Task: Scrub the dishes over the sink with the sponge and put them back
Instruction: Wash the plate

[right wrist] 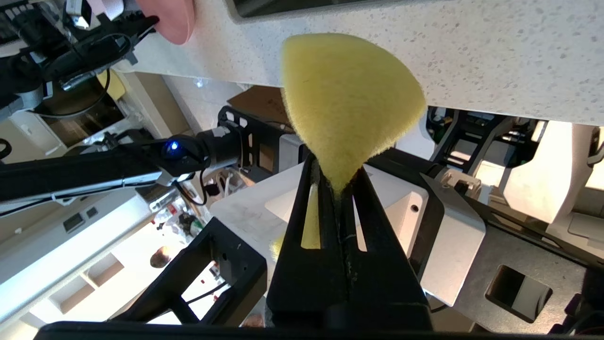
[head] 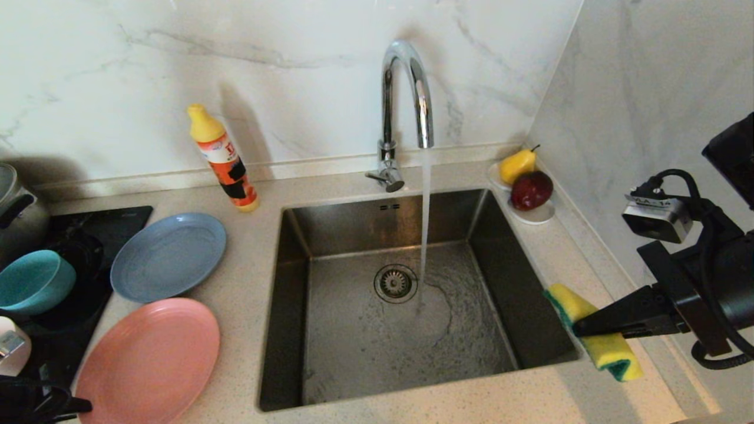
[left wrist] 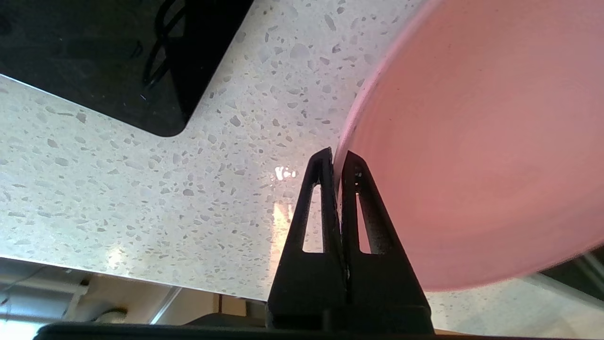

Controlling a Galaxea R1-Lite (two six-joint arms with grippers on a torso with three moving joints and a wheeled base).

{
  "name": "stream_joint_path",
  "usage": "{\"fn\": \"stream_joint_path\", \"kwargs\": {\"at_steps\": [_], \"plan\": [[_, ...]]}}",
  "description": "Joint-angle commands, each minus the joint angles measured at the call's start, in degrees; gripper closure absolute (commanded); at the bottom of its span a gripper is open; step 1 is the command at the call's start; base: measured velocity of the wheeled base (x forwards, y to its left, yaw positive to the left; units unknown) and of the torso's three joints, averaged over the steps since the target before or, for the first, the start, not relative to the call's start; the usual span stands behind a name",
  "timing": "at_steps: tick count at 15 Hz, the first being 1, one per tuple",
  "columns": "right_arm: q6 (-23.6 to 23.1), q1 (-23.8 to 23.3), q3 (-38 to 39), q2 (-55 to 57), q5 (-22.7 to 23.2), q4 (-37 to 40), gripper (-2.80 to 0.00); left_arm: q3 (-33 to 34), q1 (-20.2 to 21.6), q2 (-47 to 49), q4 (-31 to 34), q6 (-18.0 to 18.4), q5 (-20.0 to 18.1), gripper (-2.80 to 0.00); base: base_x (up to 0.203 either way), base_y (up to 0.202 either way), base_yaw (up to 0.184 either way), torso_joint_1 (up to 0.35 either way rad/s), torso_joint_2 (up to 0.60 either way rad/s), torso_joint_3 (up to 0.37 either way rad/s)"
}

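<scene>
- Left of the sink [head: 294,306], nearest us, our left gripper [left wrist: 336,158] pinches the salmon-pink plate's [left wrist: 472,141] rim.
- Right of the sink, our right gripper [right wrist: 339,182] squeezes the sponge [right wrist: 347,104].
- Farther left: grey-blue plate [head: 168,256], teal bowl [head: 32,281].

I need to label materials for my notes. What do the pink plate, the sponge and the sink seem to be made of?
Pink plate: probably plastic; matte, even salmon colour without gloss; left pincer clamps its rim.
Sponge: soft yellow foam with a green scouring layer; it squashes in the right pincer.
Sink: brushed steel by its look; dull grey sheen, wet floor.
</scene>
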Motion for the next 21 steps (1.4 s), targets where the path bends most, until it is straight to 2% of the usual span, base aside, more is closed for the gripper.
{"fn": "stream_joint_path", "kwargs": {"at_steps": [1, 6, 9, 11, 14, 17, 18, 19, 21], "plan": [[0.2, 0.0, 0.2, 0.2, 0.3, 0.2, 0.00, 0.0, 0.0, -0.2, 0.1, 0.0, 0.0, 0.00, 0.000, 0.000, 0.000, 0.000, 0.00, 0.000], [0.2, 0.0, 0.2, 0.6, 0.3, 0.2, 0.00, 0.8, 0.1, -1.6, 0.9, 0.8, 0.0, 0.00, 0.000, 0.000, 0.000, 0.000, 0.00, 0.000], [0.2, 0.1, 0.1, 0.3, 0.3, 0.2, 0.00, 2.4, -0.1, -7.8, 1.6, 2.1, -0.1, 0.00, 0.000, 0.000, 0.000, 0.000, 0.00, 0.000], [0.2, 0.2, 0.0, 0.1, 0.3, 0.2, 0.00, 2.1, -0.3, -12.9, 6.0, 4.2, -1.2, 0.00, 0.000, 0.000, 0.000, 0.000, 0.00, 0.000], [0.2, 0.3, -0.1, -0.3, 0.3, 0.2, 0.00, 0.6, -0.3, -22.6, 15.5, 10.5, -4.5, 0.00, 0.000, 0.000, 0.000, 0.000, 0.00, 0.000], [0.3, 0.3, 0.1, -1.0, 0.3, 0.2, 0.00, -3.9, -1.0, -30.5, 27.7, 16.8, -8.4, 0.00, 0.000, 0.000, 0.000, 0.000, 0.00, 0.000], [0.3, 0.4, 0.2, -1.5, 0.3, 0.3, 0.00, -5.2, -1.8, -32.4, 30.9, 19.2, -9.6, 0.00, 0.000, 0.000, 0.000, 0.000, 0.00, 0.000], [0.3, 0.3, 0.2, -2.0, 0.3, 0.3, 0.00, -5.8, -3.4, -33.1, 32.0, 19.8, -10.1, 0.00, 0.000, 0.000, 0.000, 0.000, 0.00, 0.000], [0.4, 0.0, -0.1, -3.0, 0.2, 0.3, 0.00, -7.1, -8.9, -33.6, 32.9, 19.1, -10.4, 0.00, 0.000, 0.000, 0.000, 0.000, 0.00, 0.000]]}}
